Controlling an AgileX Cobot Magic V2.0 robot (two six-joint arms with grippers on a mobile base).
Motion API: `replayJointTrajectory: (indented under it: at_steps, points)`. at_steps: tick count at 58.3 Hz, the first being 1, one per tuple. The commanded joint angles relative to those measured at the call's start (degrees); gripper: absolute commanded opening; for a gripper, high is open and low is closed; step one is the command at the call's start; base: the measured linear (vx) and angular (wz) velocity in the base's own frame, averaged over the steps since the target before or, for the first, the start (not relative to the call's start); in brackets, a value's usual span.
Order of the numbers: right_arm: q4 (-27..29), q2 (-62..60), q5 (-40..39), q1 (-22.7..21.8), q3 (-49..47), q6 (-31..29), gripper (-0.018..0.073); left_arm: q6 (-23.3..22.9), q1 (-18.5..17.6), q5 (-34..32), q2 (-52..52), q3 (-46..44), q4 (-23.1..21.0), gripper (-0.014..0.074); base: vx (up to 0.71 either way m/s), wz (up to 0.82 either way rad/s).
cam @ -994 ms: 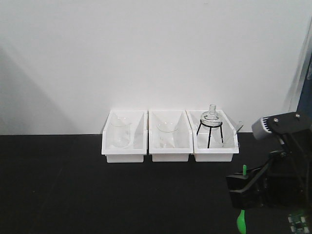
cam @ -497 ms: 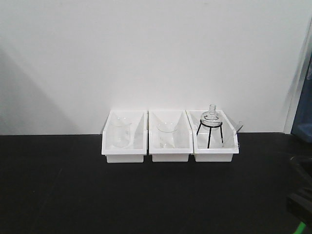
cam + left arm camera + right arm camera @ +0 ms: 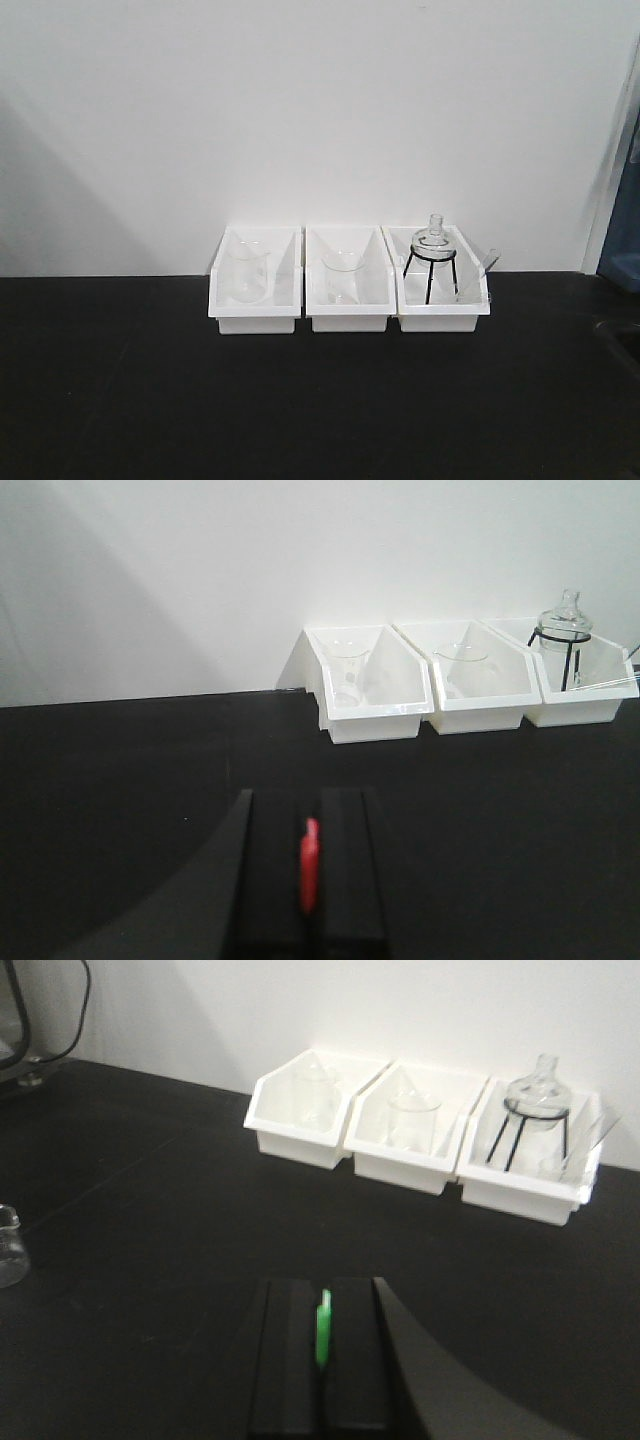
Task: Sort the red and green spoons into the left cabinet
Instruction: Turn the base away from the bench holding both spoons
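Note:
In the left wrist view my left gripper (image 3: 309,820) is shut on the red spoon (image 3: 310,865), a thin red strip pinched edge-on between the two black fingers, above the black table. In the right wrist view my right gripper (image 3: 322,1305) is shut on the green spoon (image 3: 322,1336), a thin green strip between its black fingers. Neither gripper nor either spoon shows in the front view. The pale grey-white cabinet is out of view in every frame.
Three small white bins stand in a row at the back of the black table (image 3: 150,400): the left bin (image 3: 255,290) and middle bin (image 3: 348,290) hold glass beakers, the right bin (image 3: 442,290) a glass flask on a black tripod. A glass jar (image 3: 8,1250) stands at the left edge of the right wrist view.
My right arm with the green spoon has moved out of the front view at the lower right. The bins have not moved.

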Motion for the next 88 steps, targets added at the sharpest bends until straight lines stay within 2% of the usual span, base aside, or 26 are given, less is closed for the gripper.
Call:
replayJointTrajectory:
  at_steps: [1, 60, 88]
  points:
    - [1.49, 0.18, -3.04, 0.01, -1.62, 0.15, -0.0003, -0.01, 0.08, -4.48, 0.43, -1.56, -1.01, -0.0003, 0.0, 0.0]
    - [1.49, 0.18, -2.99, 0.01, -1.62, 0.2, -0.0003, -0.01, 0.08, -4.48, 0.43, -1.56, -1.01, -0.0003, 0.0, 0.0]
    - [1.49, 0.18, -2.94, 0.01, -1.62, 0.22, -0.0003, -0.01, 0.08, -4.48, 0.43, -1.56, -1.01, -0.0003, -0.17, 0.08]
